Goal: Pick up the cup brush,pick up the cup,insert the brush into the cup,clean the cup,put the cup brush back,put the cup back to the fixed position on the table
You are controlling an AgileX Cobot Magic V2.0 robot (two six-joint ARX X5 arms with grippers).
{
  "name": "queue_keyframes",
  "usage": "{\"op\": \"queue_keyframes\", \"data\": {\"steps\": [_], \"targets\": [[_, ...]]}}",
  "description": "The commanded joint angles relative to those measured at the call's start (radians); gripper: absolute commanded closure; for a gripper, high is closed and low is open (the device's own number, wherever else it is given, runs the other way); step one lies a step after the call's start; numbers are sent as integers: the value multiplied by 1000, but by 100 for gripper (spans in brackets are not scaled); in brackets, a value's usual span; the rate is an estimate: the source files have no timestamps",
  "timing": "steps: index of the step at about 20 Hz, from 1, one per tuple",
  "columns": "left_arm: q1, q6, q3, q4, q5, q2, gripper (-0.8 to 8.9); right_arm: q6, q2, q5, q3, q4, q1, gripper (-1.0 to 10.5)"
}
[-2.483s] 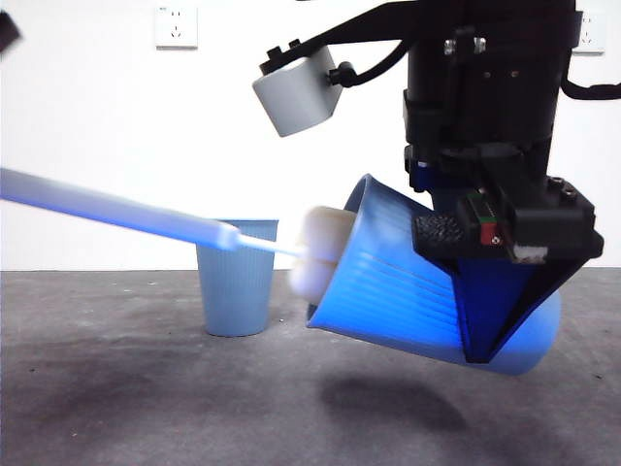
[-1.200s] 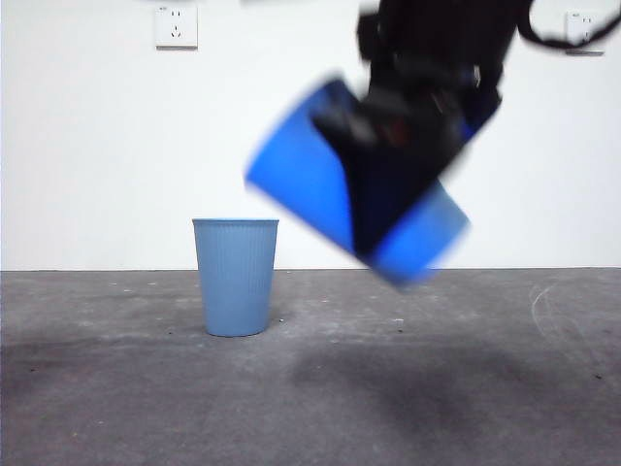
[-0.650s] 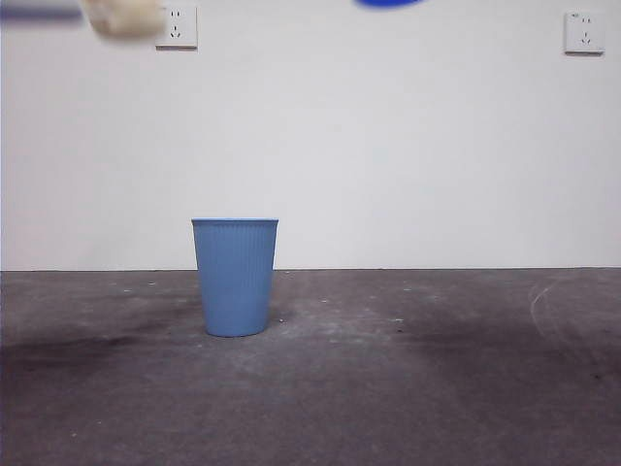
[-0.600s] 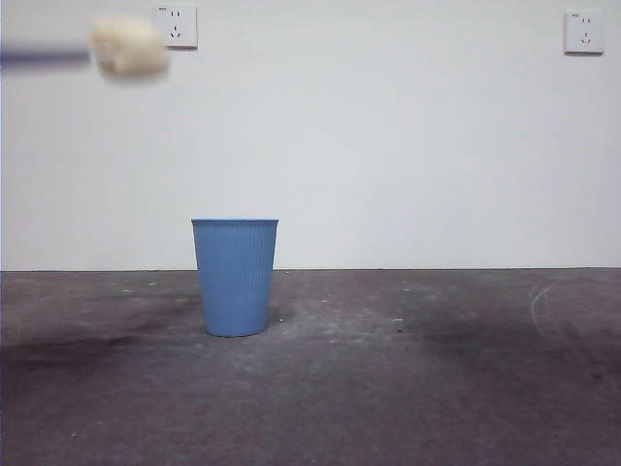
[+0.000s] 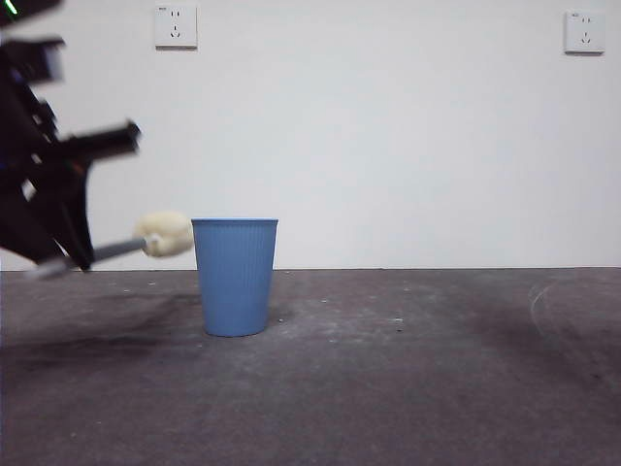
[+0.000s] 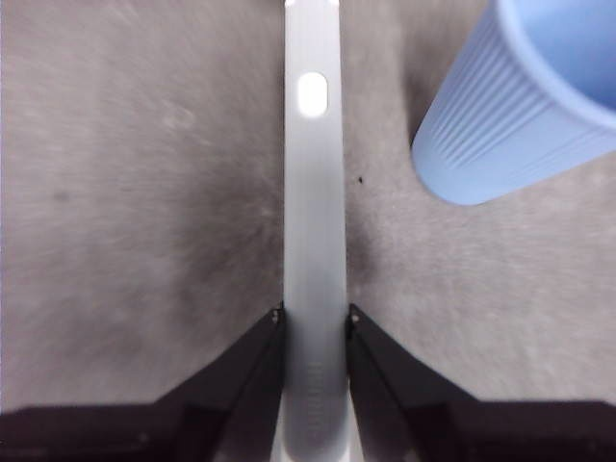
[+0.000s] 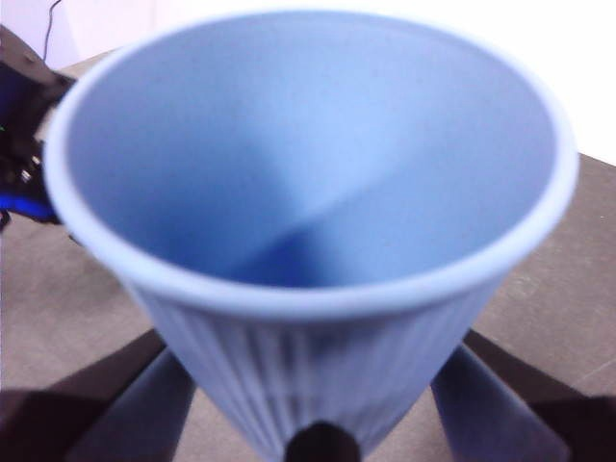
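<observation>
My left gripper (image 6: 315,313) is shut on the grey flat handle of the cup brush (image 6: 315,221). In the front view the left gripper (image 5: 60,248) is at the left edge, low over the table (image 5: 388,388). The brush's cream sponge head (image 5: 163,234) points toward a blue ribbed cup (image 5: 235,277) that stands upright on the table, just short of its rim. That cup also shows in the left wrist view (image 6: 525,106). My right gripper (image 7: 318,395) is shut on a second blue cup (image 7: 308,192), held with its mouth toward the camera and out of the front view.
A white wall with two sockets (image 5: 176,26) stands behind the table. The left arm (image 7: 21,144) shows dark at the edge of the right wrist view. The table surface is dark grey and scuffed.
The right arm lifted its cup up out of the front view. The brush, high at the top left half a second ago, has come down beside the standing cup, and the left arm now shows.
</observation>
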Motion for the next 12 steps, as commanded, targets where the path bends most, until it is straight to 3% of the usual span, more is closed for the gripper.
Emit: {"op": "queue_keyframes", "data": {"steps": [1, 12], "targets": [[3, 23, -6, 68, -2, 67, 822, 11, 0, 5, 2, 8, 3, 963], [76, 68, -6, 234, -32, 261, 822, 37, 2, 5, 2, -29, 3, 963]]}}
